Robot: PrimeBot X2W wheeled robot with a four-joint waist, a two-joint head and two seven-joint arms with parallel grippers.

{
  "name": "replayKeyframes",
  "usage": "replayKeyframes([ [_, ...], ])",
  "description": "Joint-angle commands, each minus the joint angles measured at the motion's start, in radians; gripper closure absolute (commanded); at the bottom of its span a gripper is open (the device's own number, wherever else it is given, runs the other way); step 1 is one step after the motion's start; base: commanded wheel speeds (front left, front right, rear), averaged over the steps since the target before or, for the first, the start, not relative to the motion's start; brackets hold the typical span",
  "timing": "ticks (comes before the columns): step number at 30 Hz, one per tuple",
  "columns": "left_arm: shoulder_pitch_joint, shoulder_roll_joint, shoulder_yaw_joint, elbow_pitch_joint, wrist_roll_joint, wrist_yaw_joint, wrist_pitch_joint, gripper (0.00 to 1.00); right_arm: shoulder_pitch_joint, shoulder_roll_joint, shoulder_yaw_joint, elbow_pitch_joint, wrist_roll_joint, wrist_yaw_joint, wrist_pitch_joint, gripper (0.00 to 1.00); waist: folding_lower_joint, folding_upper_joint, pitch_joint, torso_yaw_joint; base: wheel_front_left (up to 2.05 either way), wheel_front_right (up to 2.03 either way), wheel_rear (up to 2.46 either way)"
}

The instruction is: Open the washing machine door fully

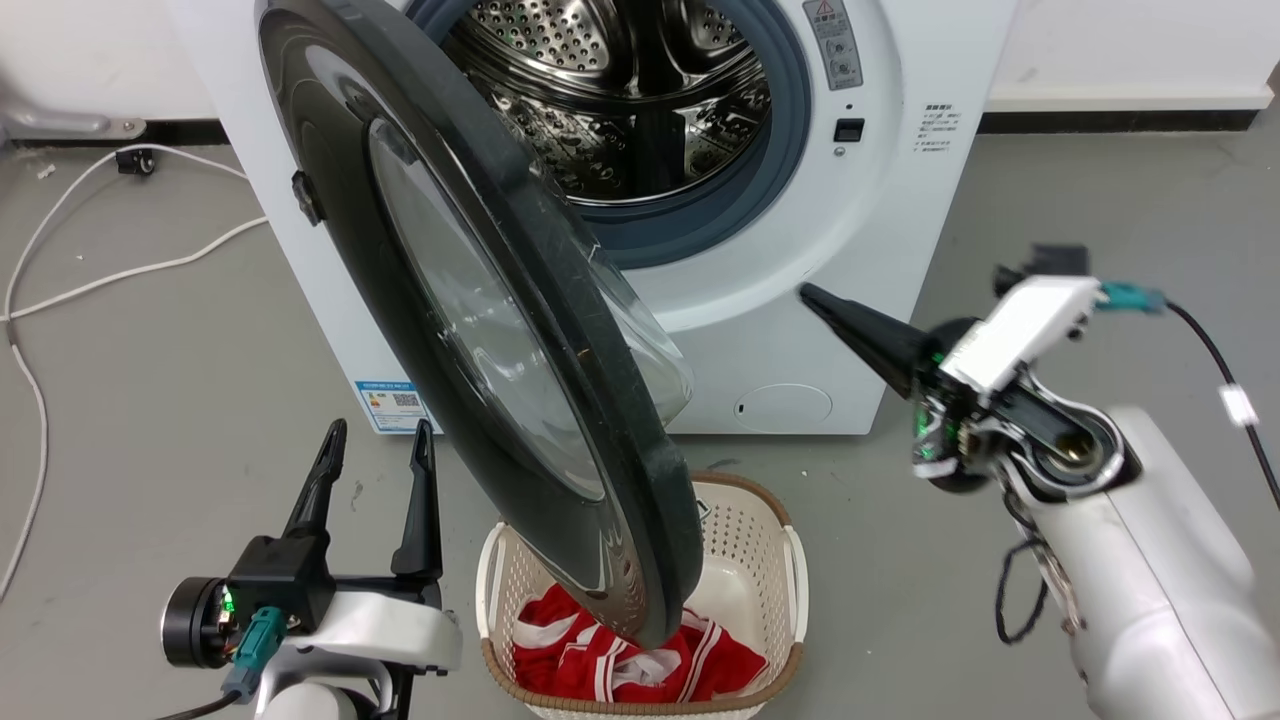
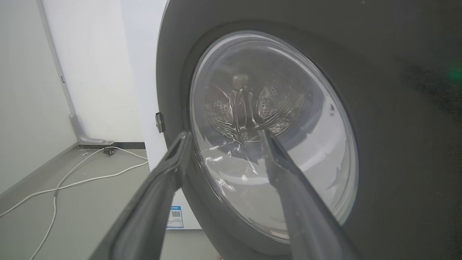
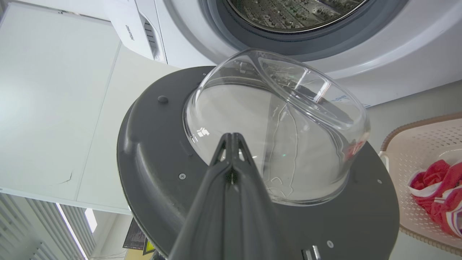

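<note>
The washing machine door [image 1: 470, 330], a big glossy black disc with a clear glass bowl, stands swung partly out from the white machine [image 1: 800, 200], edge-on toward me. My left gripper [image 1: 378, 432] is open at the lower left, apart from the door's outer face; in the left wrist view its fingers [image 2: 173, 169] frame the door [image 2: 274, 133] glass. My right gripper [image 1: 812, 293] is shut on nothing, pointing left at the door's inner side, short of it. The right wrist view shows the door [image 3: 158, 151] and its glass bowl beyond the right gripper [image 3: 231, 136].
A cream laundry basket [image 1: 790, 560] holding red and white cloth [image 1: 600, 660] sits on the grey floor under the door's lower edge. White cables [image 1: 60, 290] trail across the floor at the left. The steel drum [image 1: 620, 90] lies exposed behind a blue-grey rubber ring.
</note>
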Motion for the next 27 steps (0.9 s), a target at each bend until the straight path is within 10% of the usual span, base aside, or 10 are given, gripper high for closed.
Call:
replayKeyframes([
  [1,0.015,0.0,0.003,0.003,-0.004,0.003,-0.002,0.0,0.03,-0.004,-0.007,0.001,0.005,0.0,-0.012,1.0,0.0,0.0,-0.006,-0.004,0.0,0.0,0.0],
  [6,0.034,-0.001,0.017,0.003,-0.003,0.001,-0.002,0.0,0.168,-0.033,-0.109,-0.057,0.043,0.0,-0.13,1.0,0.0,0.0,-0.022,-0.011,0.0,0.0,0.0],
  [8,0.038,0.0,0.02,0.003,-0.001,-0.001,-0.002,0.0,0.222,-0.042,-0.132,-0.089,0.041,0.0,-0.171,0.45,0.0,0.0,-0.026,-0.013,0.0,0.0,0.0],
  [9,0.039,-0.001,0.021,0.004,-0.001,-0.002,-0.002,0.0,0.249,-0.04,-0.144,-0.11,0.04,0.0,-0.194,0.0,0.0,0.0,-0.028,-0.013,0.0,0.0,0.0],
  [17,0.056,-0.001,0.03,0.008,0.004,-0.007,-0.002,0.0,0.424,-0.062,-0.167,-0.262,-0.133,0.0,-0.452,0.0,0.0,0.0,-0.041,-0.018,0.0,0.0,0.0],
  [27,0.057,0.0,0.043,0.004,0.01,-0.009,-0.002,0.0,0.498,-0.116,-0.215,-0.28,-0.688,0.0,-0.753,0.0,0.0,0.0,-0.051,-0.02,0.0,0.0,0.0],
])
